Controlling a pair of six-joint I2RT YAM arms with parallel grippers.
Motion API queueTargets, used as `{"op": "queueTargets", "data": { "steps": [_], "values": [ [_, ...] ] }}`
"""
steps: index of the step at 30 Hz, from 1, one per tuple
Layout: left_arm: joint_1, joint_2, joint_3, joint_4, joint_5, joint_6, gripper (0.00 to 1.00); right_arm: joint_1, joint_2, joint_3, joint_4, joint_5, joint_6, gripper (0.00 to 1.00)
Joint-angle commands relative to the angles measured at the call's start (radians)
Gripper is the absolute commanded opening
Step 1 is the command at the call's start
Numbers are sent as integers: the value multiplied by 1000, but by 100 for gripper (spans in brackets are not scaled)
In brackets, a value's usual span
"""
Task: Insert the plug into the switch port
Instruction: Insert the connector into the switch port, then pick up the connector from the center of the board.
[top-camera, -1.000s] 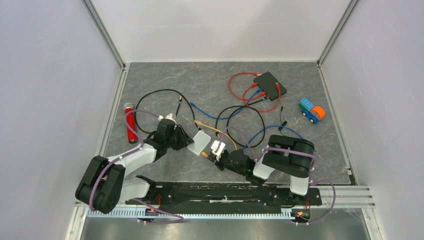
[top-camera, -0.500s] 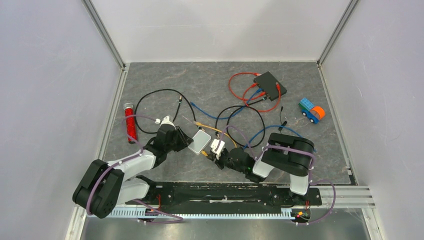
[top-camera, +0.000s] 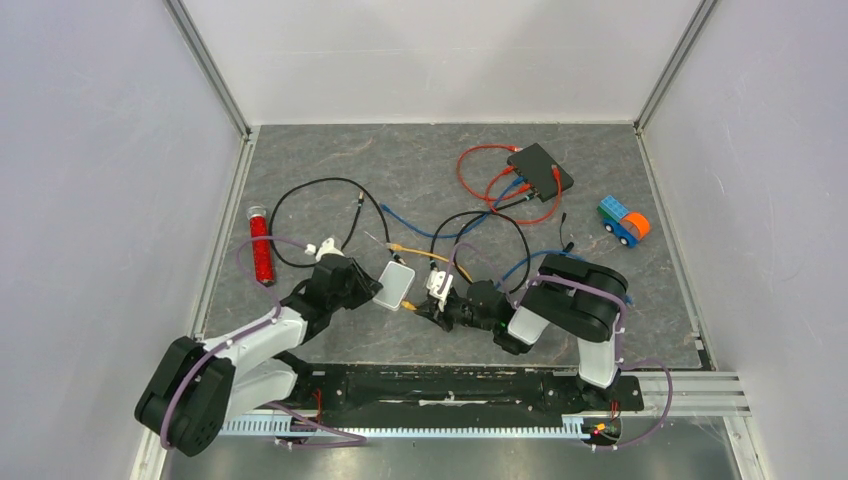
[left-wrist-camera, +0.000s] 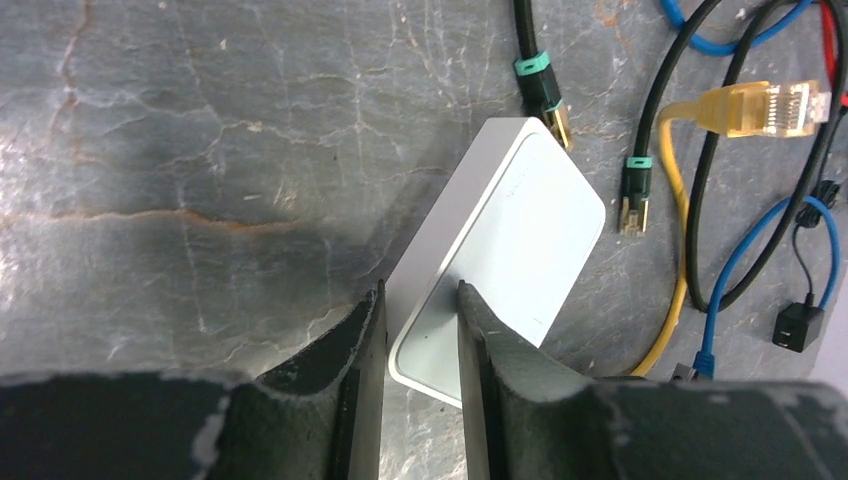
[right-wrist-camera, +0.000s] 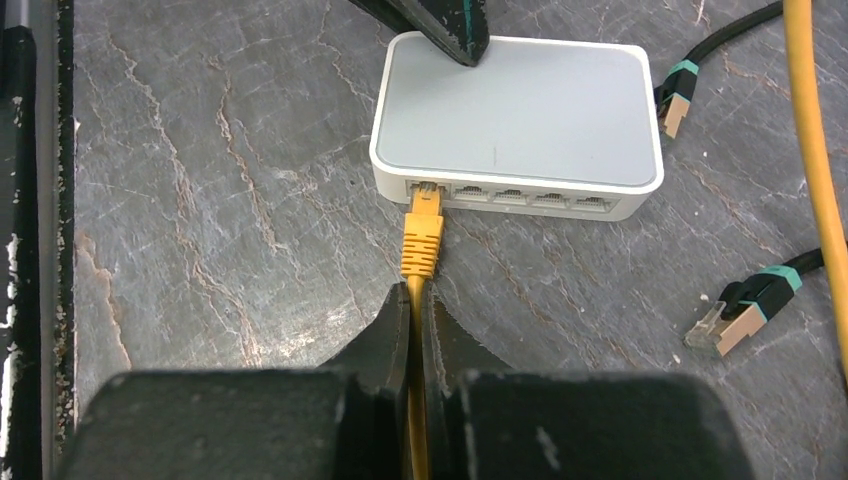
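The white switch lies on the grey table, its row of ports facing my right gripper. My left gripper is shut on the switch's near corner, one finger on its side and one on its top. My right gripper is shut on the yellow cable just behind the yellow plug. The plug's tip sits in the opening of the leftmost port. From above, the plug lies between the switch and my right gripper.
Loose black cables with green-banded plugs lie behind the switch. The yellow cable's other plug lies beyond it. A black switch with red and blue cables sits at the back, with a toy truck to the right and a red tube to the left.
My right gripper has hardly moved and still holds the yellow plug at the switch's ports. My left arm has shifted and turned the switch slightly.
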Motion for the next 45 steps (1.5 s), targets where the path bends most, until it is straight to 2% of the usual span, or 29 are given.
{"op": "queueTargets", "data": {
  "steps": [1, 4, 6, 8, 12, 19, 27, 32, 34, 37, 39, 40, 41, 45],
  "values": [
    [-103, -35, 28, -311, 319, -65, 28, -1, 24, 123, 90, -53, -67, 0],
    [-101, -103, 60, -397, 227, -60, 30, -11, 10, 105, 89, -52, -61, 0],
    [-100, -129, 104, -458, 148, -39, 35, -20, 7, 90, 98, -63, -50, 4],
    [-97, -128, 174, -532, 68, -2, 41, -23, 4, 77, 98, -77, -50, 7],
    [-87, -82, 277, -627, -42, 77, 47, -25, 3, 77, 82, -143, -52, 5],
    [-40, -16, 318, -607, -36, 141, 48, -24, 12, 110, 10, -222, -52, 2],
    [27, -43, 322, -610, -10, 185, 52, -24, 7, 138, -58, -208, -68, 7],
    [60, -75, 356, -636, 1, 211, 53, -25, -52, 139, -114, -161, -71, 25],
    [68, -92, 365, -638, 2, 226, 55, -28, -99, 117, -122, -138, -63, 34],
    [71, -118, 388, -632, 4, 266, 57, -37, -198, 68, -119, -53, 15, 38],
    [71, -128, 423, -641, -15, 315, 64, -42, -285, 49, -192, 106, 107, 42],
    [72, -130, 441, -647, -24, 343, 72, -41, -343, 46, -250, 187, 168, 44],
    [73, -128, 463, -655, -36, 376, 76, -42, -387, 48, -337, 290, 214, 45],
    [77, -103, 534, -679, -96, 439, 79, -42, -550, 109, -695, 521, 311, 49]
  ]
}}
